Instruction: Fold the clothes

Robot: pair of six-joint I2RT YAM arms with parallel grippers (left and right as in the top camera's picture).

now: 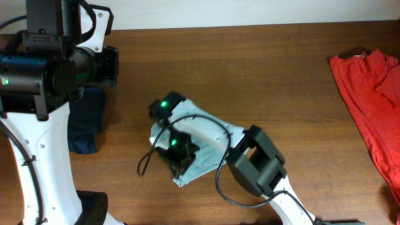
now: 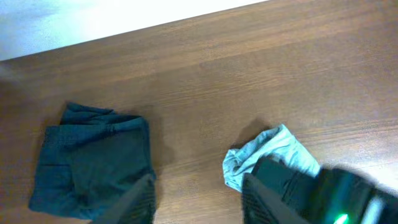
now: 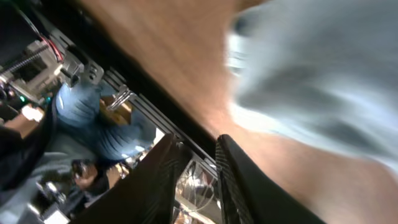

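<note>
Pale blue-green garment (image 1: 199, 169) lies crumpled in a small heap on the wooden table (image 1: 250, 69), just left of centre in the overhead view. The right arm (image 1: 257, 165) reaches in from the lower right of the frame and bends down over the heap, so its black wrist covers the middle of the cloth. The right gripper (image 3: 197, 142) sits on or just above the garment. In its own camera the two dark fingers (image 3: 163, 180) stand close together with a thin gap. The pale cloth is a smear in the upper right, and through the blur it is unclear whether any fabric is pinched.

The left gripper (image 2: 198, 202) hangs well apart from the garment, at the bottom edge of its camera view. Its jaws are spread and hold nothing. Below it, folded dark navy clothes (image 2: 93, 162) lie at lower left and one corner of the pale garment shows at lower right, partly hidden by the right arm.

From overhead the bulky left arm (image 1: 37, 69) hides part of the navy clothes. A bright red garment (image 1: 372, 100) is cut off by the right edge.
</note>
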